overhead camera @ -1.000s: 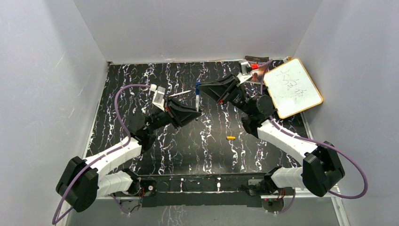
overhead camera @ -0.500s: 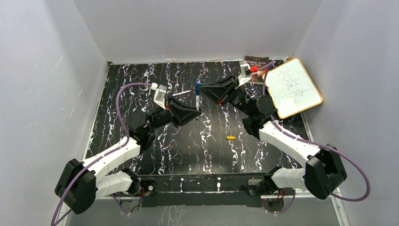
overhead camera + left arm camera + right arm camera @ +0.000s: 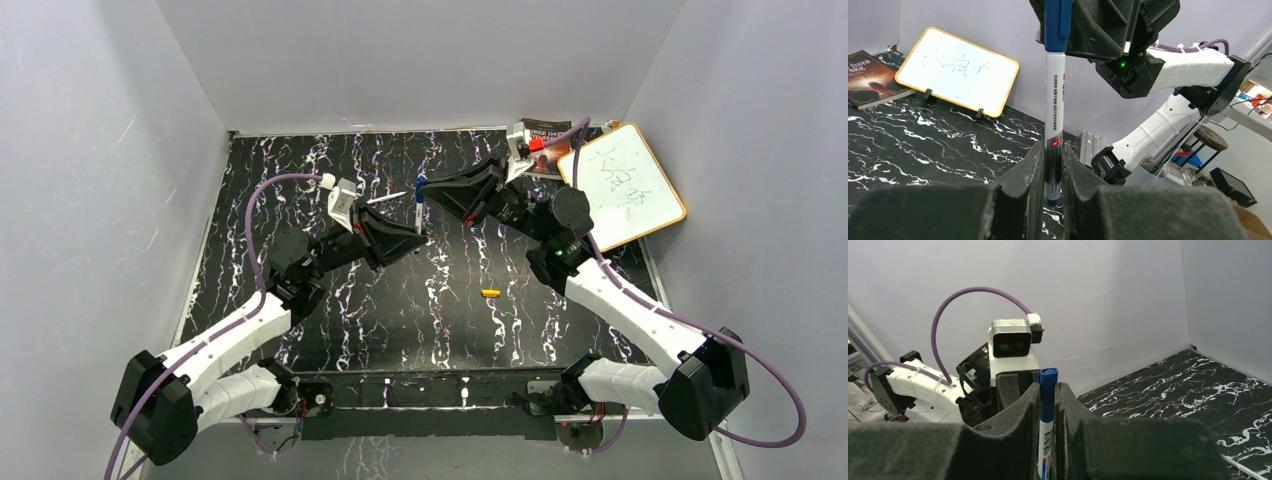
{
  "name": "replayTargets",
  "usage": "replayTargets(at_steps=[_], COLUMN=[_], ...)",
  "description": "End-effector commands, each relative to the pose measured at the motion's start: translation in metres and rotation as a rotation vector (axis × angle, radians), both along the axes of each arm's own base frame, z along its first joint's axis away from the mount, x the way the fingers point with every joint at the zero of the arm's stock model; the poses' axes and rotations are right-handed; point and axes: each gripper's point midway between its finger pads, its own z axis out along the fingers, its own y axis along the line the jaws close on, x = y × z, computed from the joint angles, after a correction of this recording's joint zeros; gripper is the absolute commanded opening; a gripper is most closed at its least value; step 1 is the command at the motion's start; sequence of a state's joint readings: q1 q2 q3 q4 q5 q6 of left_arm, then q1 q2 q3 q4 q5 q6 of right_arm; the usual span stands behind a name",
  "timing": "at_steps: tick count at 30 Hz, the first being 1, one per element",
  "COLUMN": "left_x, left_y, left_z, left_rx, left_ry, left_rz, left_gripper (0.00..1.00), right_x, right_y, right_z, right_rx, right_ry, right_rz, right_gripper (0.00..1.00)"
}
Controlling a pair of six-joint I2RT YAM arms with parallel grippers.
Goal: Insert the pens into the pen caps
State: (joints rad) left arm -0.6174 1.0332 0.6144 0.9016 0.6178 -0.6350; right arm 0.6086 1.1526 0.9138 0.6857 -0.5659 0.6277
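Observation:
A white pen (image 3: 1053, 110) with a blue end stands upright between both grippers above the middle of the black marbled table (image 3: 300, 170). My left gripper (image 3: 1053, 170) is shut on its lower barrel. Its top sits inside the blue pen cap (image 3: 1048, 390), and my right gripper (image 3: 1047, 392) is shut on that cap. From above, the left gripper (image 3: 422, 236) and right gripper (image 3: 424, 186) meet tip to tip over the pen (image 3: 419, 212). A second thin white pen (image 3: 385, 198) lies just left of them. An orange-yellow cap (image 3: 490, 293) lies on the table to the front right.
A small whiteboard (image 3: 622, 186) with a yellow rim leans at the back right corner, a dark book (image 3: 546, 135) beside it. Grey walls close the table on three sides. The arm bases sit along the near edge.
The right arm's elbow has swung right and its wrist has turned a little; the left arm has shifted slightly. Both grippers stay closed on the capped pen at nearly the same spot.

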Motion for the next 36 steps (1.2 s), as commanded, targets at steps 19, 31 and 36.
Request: replayTargets(at_steps=[19,31,36], left_x=[-0.032,-0.034,-0.036], left_y=[0.009,0.008,0.007], left_z=[0.068,0.055,0.053], left_rx=[-0.054,-0.029,-0.033], left_ry=[-0.293,-0.281,-0.274], left_rz=[-0.087,-0.103,-0.118], left_gripper=[0.0,0.0,0.0], right_x=[-0.001,-0.002,-0.002], right_y=[0.007,0.007,0.01], right_z=[-0.005,0.024,0.035], right_rx=[-0.091,-0.068,-0.046], right_ry=[0.004,-0.061,-0.083], right_rz=[-0.003,-0.007,0.012], right_gripper=[0.36,0.51,0.51])
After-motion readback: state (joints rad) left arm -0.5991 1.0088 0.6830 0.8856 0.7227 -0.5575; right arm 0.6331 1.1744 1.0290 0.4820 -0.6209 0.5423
